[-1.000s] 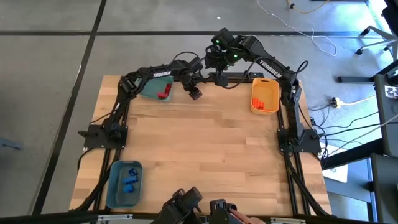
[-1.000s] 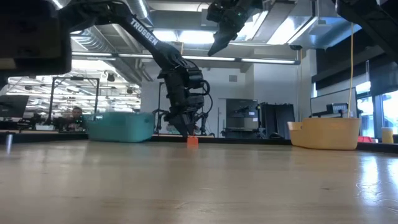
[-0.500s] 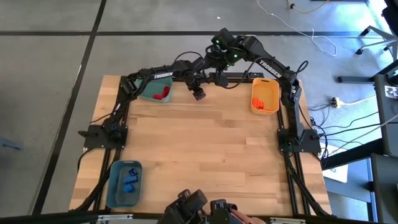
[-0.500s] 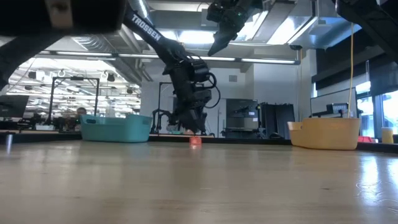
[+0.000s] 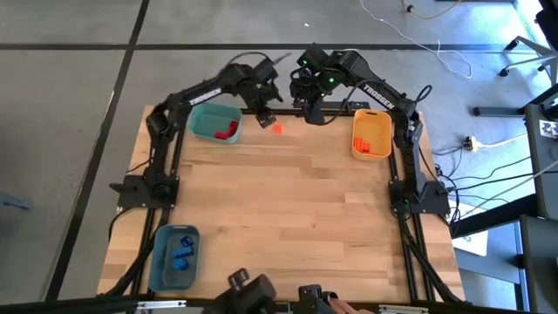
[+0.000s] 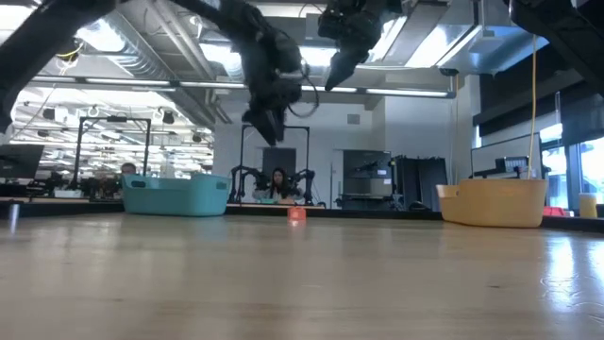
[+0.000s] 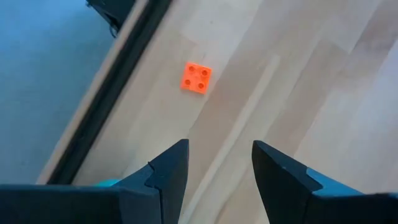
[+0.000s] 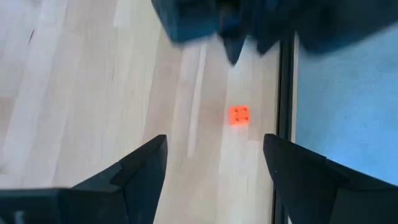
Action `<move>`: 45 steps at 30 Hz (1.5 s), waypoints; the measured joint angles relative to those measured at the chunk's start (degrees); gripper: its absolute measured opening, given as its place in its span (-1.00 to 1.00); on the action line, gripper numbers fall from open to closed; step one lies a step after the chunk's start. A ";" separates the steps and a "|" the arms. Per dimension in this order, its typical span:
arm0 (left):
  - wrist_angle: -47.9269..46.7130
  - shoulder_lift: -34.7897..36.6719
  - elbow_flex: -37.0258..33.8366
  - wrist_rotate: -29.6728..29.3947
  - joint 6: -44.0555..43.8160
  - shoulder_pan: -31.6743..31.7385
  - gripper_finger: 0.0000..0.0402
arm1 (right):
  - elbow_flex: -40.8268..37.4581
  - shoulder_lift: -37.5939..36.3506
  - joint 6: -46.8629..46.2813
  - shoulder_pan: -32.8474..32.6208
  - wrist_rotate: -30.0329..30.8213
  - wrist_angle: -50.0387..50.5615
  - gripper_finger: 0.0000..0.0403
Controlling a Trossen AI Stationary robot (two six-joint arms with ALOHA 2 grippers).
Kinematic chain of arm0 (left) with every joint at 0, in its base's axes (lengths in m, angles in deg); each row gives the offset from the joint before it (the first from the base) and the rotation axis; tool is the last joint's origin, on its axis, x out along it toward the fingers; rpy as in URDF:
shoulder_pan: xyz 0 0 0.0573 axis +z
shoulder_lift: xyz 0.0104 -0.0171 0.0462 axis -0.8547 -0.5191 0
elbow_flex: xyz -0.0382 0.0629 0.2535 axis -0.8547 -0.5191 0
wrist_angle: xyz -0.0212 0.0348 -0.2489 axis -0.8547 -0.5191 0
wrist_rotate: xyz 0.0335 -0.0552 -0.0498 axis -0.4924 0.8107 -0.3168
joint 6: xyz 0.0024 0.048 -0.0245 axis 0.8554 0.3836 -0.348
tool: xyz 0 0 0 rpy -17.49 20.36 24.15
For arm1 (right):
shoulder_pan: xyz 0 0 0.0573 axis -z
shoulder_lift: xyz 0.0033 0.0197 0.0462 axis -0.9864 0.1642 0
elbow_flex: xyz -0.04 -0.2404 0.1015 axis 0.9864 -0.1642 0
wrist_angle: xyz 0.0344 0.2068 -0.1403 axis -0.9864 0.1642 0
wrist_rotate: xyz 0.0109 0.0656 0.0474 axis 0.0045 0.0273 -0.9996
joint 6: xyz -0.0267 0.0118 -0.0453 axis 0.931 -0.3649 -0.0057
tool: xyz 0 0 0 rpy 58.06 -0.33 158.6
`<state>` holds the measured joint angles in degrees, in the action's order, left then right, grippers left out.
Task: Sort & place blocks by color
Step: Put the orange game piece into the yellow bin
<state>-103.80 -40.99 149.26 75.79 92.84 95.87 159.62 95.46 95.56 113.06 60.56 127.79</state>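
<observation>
Orange block (image 5: 278, 127): upper centre of high view, lying free on table (image 5: 288, 209).
Handling: likely light, rigid, slick; grip opposite flat sides.
Left gripper (image 7: 214, 163): fingers apart, empty.
Right gripper (image 8: 214, 163): fingers wide, empty.

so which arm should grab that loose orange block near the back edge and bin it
Probably the right. The orange block lies between both open grippers, but the right gripper is on the side of the yellow-orange bin holding orange blocks; the left gripper is beside the teal bin.

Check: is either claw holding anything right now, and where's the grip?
Nothing is held. The left claw and right claw are both open and empty; the lone orange block lies free on the table.
</observation>
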 joint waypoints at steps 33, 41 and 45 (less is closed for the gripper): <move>-11.13 30.13 0.00 -14.30 -8.10 -0.44 -0.16 | -0.05 23.88 3.41 -2.73 8.87 -11.58 0.33; -11.31 30.13 0.00 -14.30 -8.06 -0.44 -0.16 | -0.05 27.00 3.37 -2.71 12.31 -17.40 0.33; -11.35 30.11 0.00 -14.30 -8.08 -0.44 -0.16 | -0.05 27.73 3.34 -2.35 12.44 -18.62 0.33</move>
<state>-115.15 -10.89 149.26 61.49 84.75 95.44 159.57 123.19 98.90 110.71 73.00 109.17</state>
